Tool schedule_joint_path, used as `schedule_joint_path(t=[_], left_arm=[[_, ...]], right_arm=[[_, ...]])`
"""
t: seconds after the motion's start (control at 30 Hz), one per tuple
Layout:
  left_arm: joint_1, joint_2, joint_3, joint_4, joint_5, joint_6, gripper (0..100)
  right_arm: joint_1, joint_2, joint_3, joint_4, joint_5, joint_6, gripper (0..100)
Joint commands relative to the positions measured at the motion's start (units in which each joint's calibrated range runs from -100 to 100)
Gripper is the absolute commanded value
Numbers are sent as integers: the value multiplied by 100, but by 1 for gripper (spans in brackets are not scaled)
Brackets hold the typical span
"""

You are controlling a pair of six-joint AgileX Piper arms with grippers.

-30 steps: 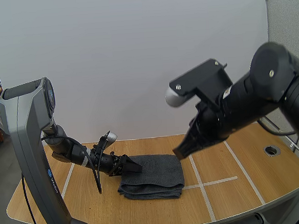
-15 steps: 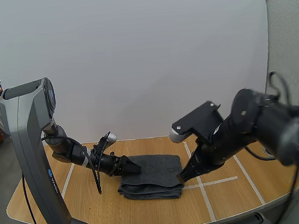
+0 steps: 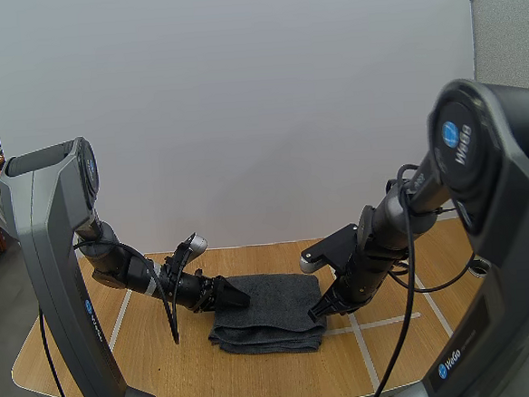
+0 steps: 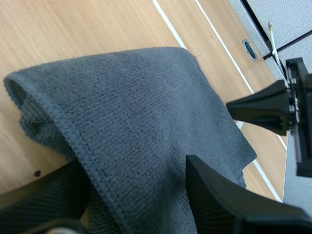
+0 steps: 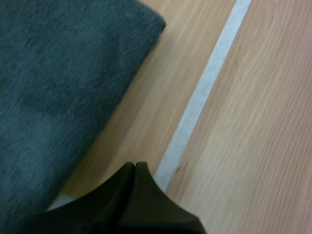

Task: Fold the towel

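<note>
Towel [image 5: 53, 83] blurred, cut off, layers likely hidden

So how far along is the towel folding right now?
Done: the dark grey towel already lies folded in a layered rectangle on the wooden table. In hand: the left gripper has its fingers open, straddling the towel's left edge without pinching it; the right gripper, shut on nothing, sits low beside the towel's right edge. Left: possibly one more fold, otherwise just backing both arms away.

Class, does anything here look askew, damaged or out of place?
Nothing stands out. The grey towel lies folded flat on the table, the open left hand at its edge, the shut right hand beside it.
</note>
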Motion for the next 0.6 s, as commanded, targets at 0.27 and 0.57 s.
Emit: schedule_joint_path(t=[0.27,0.57], left_arm=[[-25,88,17,185,-374,9,99],[-25,88,17,232,-340,-35,99]], right_arm=[[399,377,-160,175,-1140,-83,0],[431,724,-160,184,-1459,-83,0]])
